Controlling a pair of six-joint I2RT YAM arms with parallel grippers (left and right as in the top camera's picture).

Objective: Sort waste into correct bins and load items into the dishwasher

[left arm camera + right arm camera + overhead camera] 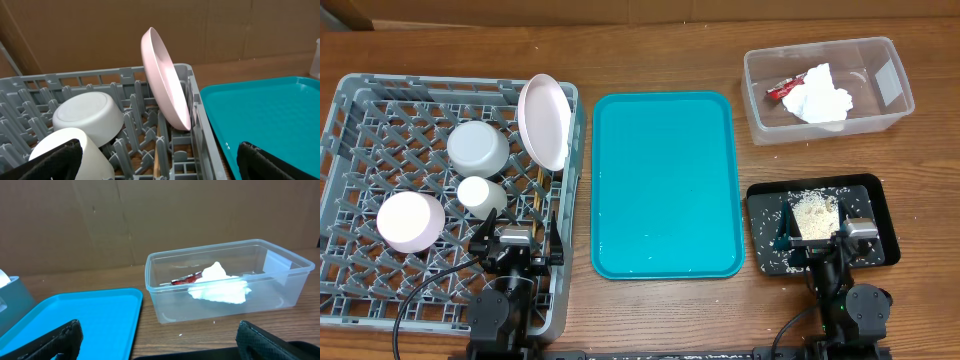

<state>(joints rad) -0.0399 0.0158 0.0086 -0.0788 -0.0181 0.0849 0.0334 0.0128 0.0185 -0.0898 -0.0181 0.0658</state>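
You look to be at the end of the job. Left of the teal tray (665, 200), the rack (360, 130) already holds every dish. The plate (545, 120) stands on edge against the wall next to the tray, and the chopsticks (539, 195) lie in the grid just by it. The grey bowl (478, 147) and the cup (480, 193) sit a little farther from the tray, and the pink bowl (410, 220) farthest. Right of the tray and toward its far end, the tub (880, 110) contains the napkin (818, 95) with the wrapper (783, 90) touching it. Right of the tray at its near end, the black tray (875, 210) carries the rice (813, 212), heaped in the middle with loose grains around it. The teal tray itself is bare, and you can see no waste or dish loose on the table (920, 300). Your left tool (518, 245) hovers over the rack's corner nearest the tray, fingers spread wide with nothing between them. Your right tool (817, 240) hangs over the black tray, spread likewise and holding nothing. By these views nothing is left to sort or load; at most you might check the rice for stray grains outside the black tray
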